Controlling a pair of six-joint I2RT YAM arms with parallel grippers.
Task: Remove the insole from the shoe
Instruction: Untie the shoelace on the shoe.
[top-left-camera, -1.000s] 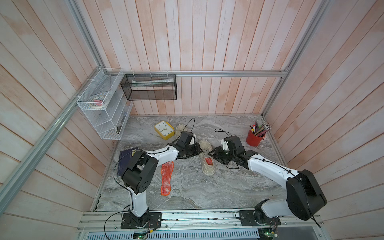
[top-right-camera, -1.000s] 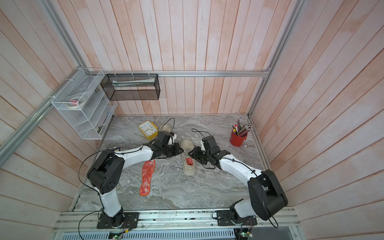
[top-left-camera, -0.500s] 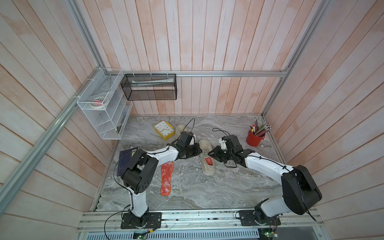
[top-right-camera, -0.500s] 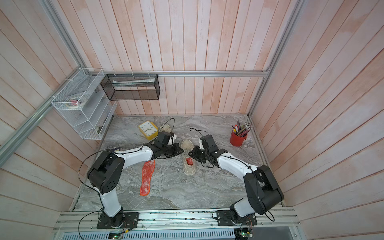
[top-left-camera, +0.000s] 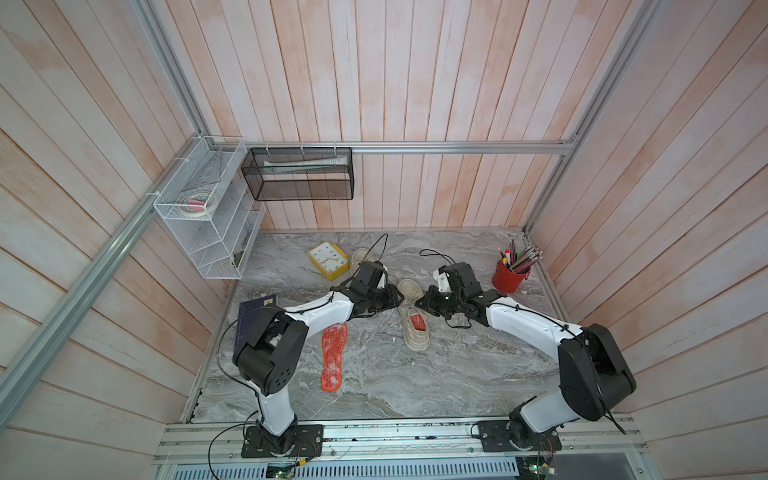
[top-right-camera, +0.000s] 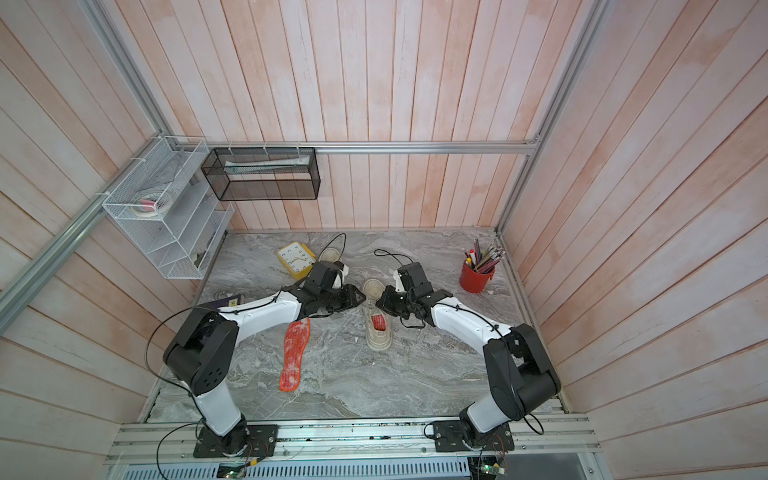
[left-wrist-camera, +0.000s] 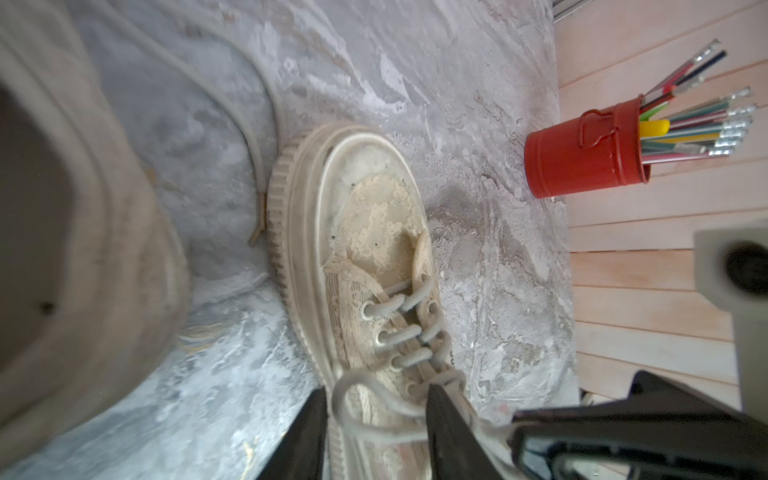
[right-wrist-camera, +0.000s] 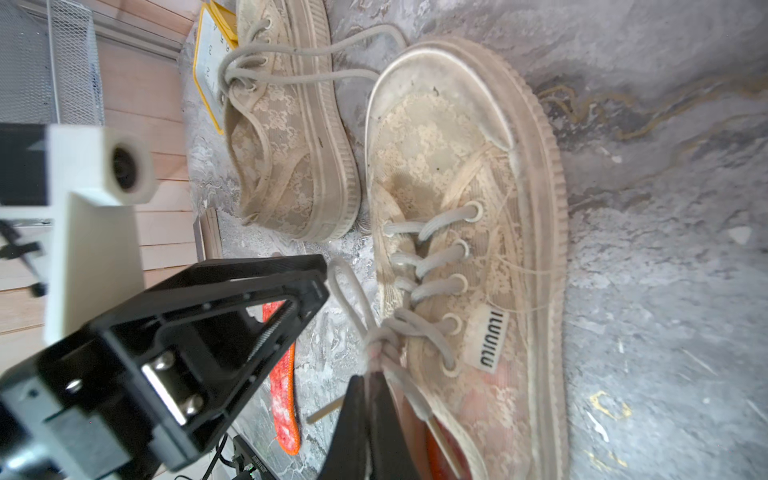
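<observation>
Marble tabletop (top-left-camera: 457, 374), plank walls (top-left-camera: 415, 83); L gripper (left-wrist-camera: 376, 401) spread at shoe (left-wrist-camera: 374, 216), R gripper (right-wrist-camera: 370, 384) pinching lace (right-wrist-camera: 384, 338).

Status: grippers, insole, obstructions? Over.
Left gripper open at lace loop. Right gripper shut on lace knot. One insole on table, second insole in shoe. Other shoe close beside.

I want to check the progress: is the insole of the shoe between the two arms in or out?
In. The red insole shows inside the opening of the shoe; an orange insole lies flat on the table.
</observation>
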